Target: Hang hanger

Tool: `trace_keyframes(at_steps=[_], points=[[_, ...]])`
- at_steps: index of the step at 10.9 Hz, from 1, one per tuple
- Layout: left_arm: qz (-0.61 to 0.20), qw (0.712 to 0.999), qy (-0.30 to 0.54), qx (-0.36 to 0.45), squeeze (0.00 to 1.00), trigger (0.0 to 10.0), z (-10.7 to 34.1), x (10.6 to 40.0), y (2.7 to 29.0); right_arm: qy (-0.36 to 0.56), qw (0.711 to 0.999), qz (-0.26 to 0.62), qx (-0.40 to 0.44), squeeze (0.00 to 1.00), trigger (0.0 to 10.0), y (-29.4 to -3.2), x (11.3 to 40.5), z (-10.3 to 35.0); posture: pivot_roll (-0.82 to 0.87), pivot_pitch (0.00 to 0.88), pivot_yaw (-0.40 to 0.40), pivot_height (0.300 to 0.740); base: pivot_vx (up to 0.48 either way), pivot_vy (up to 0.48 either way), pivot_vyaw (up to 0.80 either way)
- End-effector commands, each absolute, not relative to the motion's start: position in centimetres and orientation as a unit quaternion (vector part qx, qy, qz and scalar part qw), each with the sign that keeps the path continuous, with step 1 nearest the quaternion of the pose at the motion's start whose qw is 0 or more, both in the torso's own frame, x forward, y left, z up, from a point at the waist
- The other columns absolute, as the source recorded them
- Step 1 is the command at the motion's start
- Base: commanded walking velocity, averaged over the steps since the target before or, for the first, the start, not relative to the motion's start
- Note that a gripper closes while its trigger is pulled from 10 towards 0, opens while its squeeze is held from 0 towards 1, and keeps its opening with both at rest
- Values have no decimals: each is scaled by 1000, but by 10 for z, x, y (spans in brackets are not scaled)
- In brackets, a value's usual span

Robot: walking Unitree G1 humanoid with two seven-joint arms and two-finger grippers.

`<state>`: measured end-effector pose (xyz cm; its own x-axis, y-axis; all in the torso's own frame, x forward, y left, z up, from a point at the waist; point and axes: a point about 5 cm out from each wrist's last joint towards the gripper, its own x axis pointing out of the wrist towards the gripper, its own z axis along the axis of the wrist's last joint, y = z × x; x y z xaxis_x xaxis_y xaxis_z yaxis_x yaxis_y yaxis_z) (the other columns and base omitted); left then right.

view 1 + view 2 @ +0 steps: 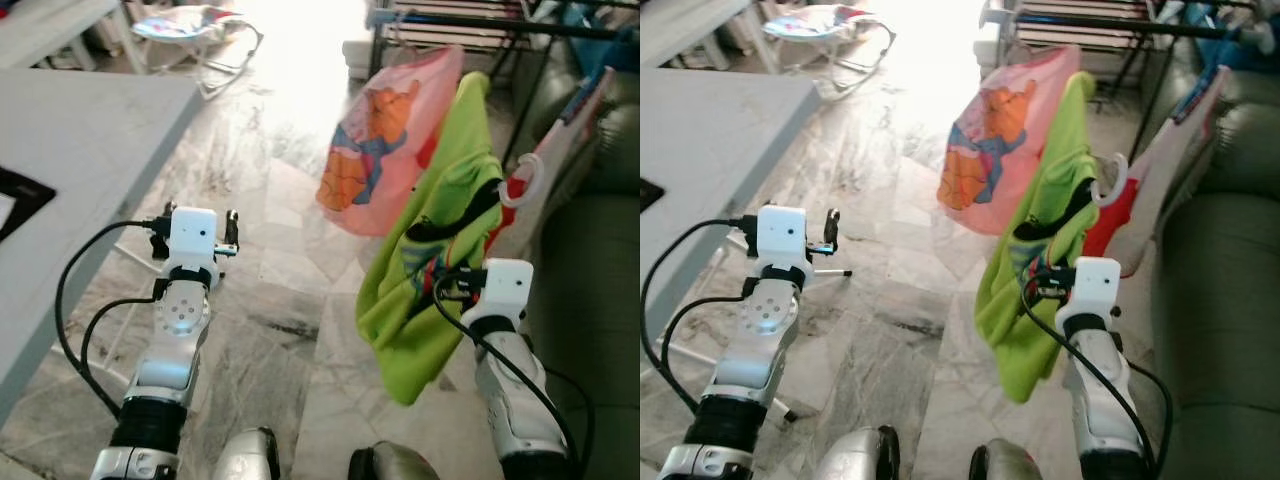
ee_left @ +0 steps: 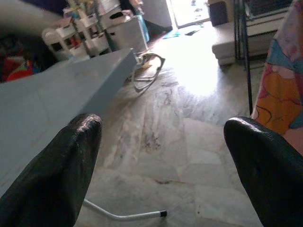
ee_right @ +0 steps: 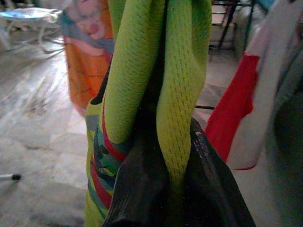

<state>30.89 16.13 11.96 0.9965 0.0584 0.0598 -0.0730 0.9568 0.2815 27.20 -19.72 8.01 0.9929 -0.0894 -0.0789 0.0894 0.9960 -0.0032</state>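
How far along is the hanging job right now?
Picked up: the right tool is shut on the green shirt, its white hook free in the air. The left tool is open, idle. Left: lifting the hook onto the rack.

Open floor [image 1: 260, 230] beside hanging clothes [image 1: 385, 140]

I can't see the hanger's frame, it's buried under the green shirt [image 1: 430, 250]; just its white hook [image 1: 525, 180] pokes out. Right gripper's [image 3: 177, 189] fingertips vanish into the folds. Rack [image 1: 470, 25] cut off at top.
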Motion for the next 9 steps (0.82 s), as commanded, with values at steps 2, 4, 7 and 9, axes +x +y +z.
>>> trace_keyframes(at_steps=[2, 4, 7, 9], points=[[38, 989, -33, 142, 0, 10000, 122, 314, 162, 11, 998, -57, 14, 0, 10000, -199, 280, 94, -112, 152, 19, 740, 0, 0, 0], [48, 990, -25, 130, 0, 10000, 121, 315, 160, 15, 998, -52, 10, 0, 10000, -195, 284, 97, -124, 181, 12, 740, 0, 0, -400], [40, 991, -29, 127, 0, 10000, 121, 315, 160, 9, 999, -47, 7, 0, 10000, -192, 286, 101, -121, 206, 15, 740, 0, 0, -533], [27, 992, -38, 116, 0, 10000, 123, 315, 154, 5, 999, -42, 1, 0, 10000, -191, 291, 104, -120, 191, 4, 740, 0, 0, 0]])
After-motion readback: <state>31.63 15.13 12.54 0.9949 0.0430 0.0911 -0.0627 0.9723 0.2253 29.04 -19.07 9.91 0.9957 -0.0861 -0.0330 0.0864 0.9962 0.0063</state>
